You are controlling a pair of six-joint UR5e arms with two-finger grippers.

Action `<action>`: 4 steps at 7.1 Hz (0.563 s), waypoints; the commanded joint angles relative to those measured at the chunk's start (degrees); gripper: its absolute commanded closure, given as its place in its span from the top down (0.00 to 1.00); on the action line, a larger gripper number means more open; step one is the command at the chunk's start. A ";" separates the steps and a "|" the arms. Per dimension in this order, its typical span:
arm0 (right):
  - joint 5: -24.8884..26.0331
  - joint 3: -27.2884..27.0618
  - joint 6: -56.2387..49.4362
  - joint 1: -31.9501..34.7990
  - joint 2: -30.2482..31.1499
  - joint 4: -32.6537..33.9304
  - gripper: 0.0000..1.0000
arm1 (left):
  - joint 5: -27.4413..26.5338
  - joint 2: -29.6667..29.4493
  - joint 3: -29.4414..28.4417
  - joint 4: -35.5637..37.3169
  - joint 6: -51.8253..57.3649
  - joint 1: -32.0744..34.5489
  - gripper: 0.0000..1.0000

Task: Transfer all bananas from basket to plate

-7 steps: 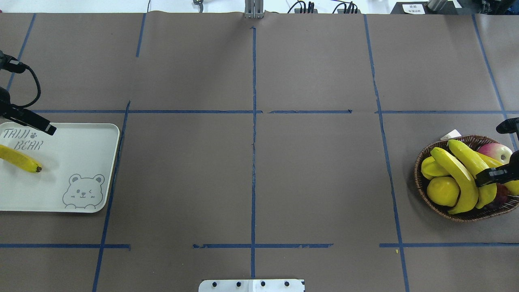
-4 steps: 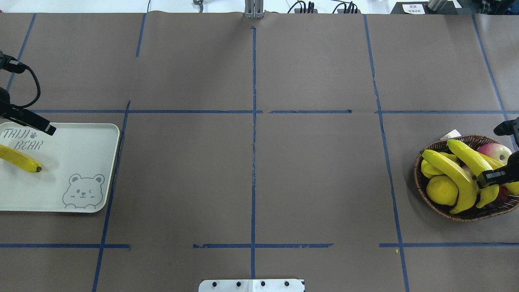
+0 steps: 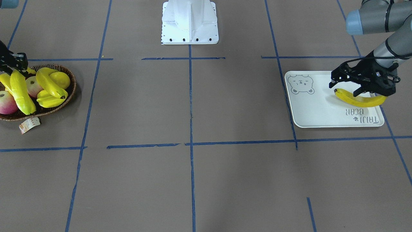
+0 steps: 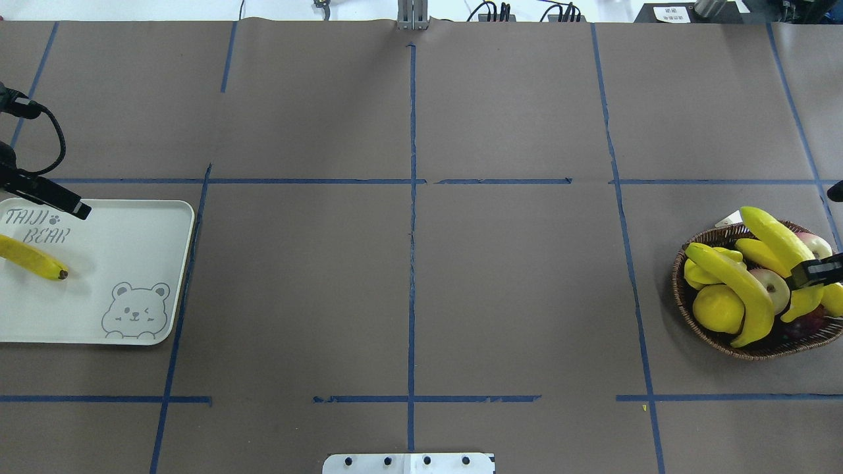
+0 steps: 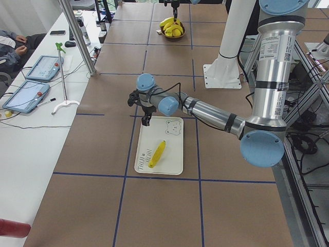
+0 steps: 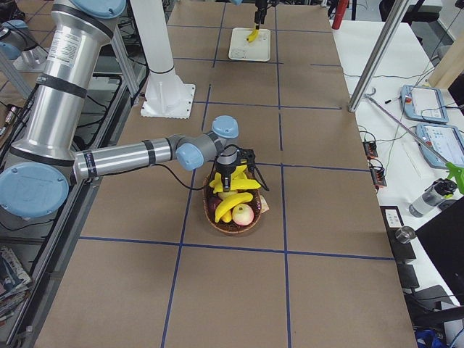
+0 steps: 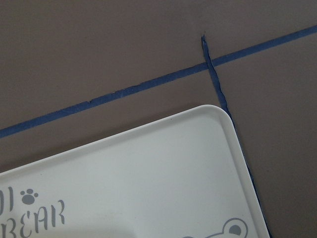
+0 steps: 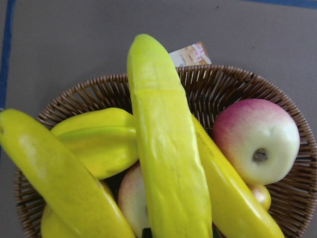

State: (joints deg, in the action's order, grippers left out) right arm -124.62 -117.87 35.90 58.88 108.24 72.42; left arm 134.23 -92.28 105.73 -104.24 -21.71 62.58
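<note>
Overhead view: plate [image 4: 132, 230] and resting banana [image 4: 29, 258] run off left edge, basket [image 4: 677, 283] and right gripper [image 4: 810, 276] off right edge; right wrist view: gripped banana [image 8: 168, 148] cut at bottom edge.

The right arm is reaching low, right gripper [image 4: 809, 272] pinching a banana [image 4: 774, 234]. The left arm is stretching out, left gripper [image 3: 343, 90] hanging with its 2 fingers spread, pointing down.

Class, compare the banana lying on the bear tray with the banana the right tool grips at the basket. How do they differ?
The tray banana lies flat and free on the plate; the gripped banana is clamped in the right tool above the basket. The tray banana is slimmer and deeper yellow; the gripped banana is thicker and paler. Both are long, curved and yellow.
</note>
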 commanded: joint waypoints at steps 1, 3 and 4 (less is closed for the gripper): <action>-8.48 -3.14 -0.04 8.76 -0.83 2.19 0.01 | 0.41 -0.17 0.09 0.00 -0.17 0.00 1.00; -15.19 -3.07 4.58 8.97 -5.73 1.58 0.02 | 0.68 -3.49 0.44 0.00 -6.62 -0.09 1.00; -15.47 -2.89 12.27 8.19 -9.67 1.23 0.03 | 0.68 -6.82 0.53 -0.26 -13.99 -2.87 1.00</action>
State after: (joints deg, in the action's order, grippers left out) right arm -138.25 -120.89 40.91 67.42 102.80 74.04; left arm 134.85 -95.66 106.15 -104.26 -28.16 61.80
